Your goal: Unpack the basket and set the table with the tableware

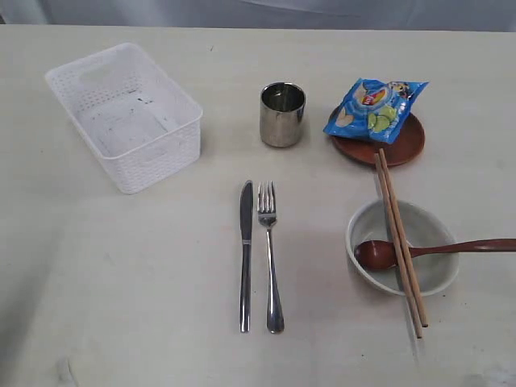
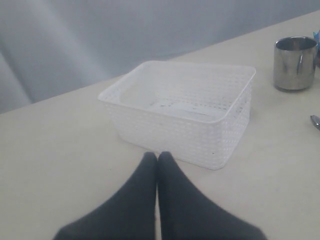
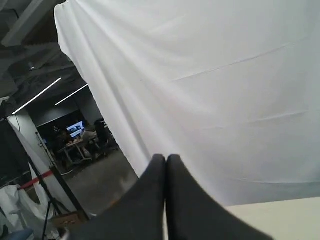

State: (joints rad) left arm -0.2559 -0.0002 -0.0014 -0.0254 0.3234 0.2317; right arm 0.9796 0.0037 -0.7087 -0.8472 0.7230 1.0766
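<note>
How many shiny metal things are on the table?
3. The cup stands between the basket and the plate. The knife and the fork lie side by side in the middle, nearer the camera than the cup. The basket looks empty, so none seem hidden.

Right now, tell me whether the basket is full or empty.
Empty: the basket shows only its bare floor, with a few faint marks, in the exterior and left wrist views; no tableware is inside.
</note>
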